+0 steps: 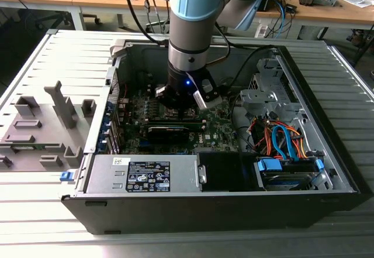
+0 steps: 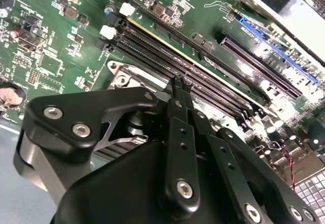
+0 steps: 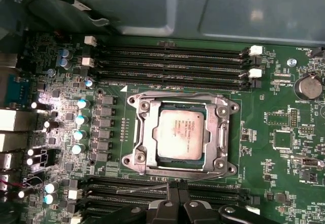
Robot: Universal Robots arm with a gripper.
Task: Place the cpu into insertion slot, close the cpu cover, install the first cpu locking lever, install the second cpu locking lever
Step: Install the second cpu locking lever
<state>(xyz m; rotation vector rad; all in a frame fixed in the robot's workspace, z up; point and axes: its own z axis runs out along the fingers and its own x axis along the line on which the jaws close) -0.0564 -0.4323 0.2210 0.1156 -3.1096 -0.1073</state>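
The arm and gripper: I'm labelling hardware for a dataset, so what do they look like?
The arm is silver-grey tubing with light-blue joint caps, a small blue light glowing near its wrist, and a black cable running alongside. The gripper is matte black, built of flat linkage bars joined by silver hex-socket screws, narrowing to slim tips.

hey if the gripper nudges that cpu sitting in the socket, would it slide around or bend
The cpu looks like a rigid flat metal-faced square, so it probably would not bend. It sits inside the insertion slot, framed by the cpu cover, so it likely would not slide. It is probably light.
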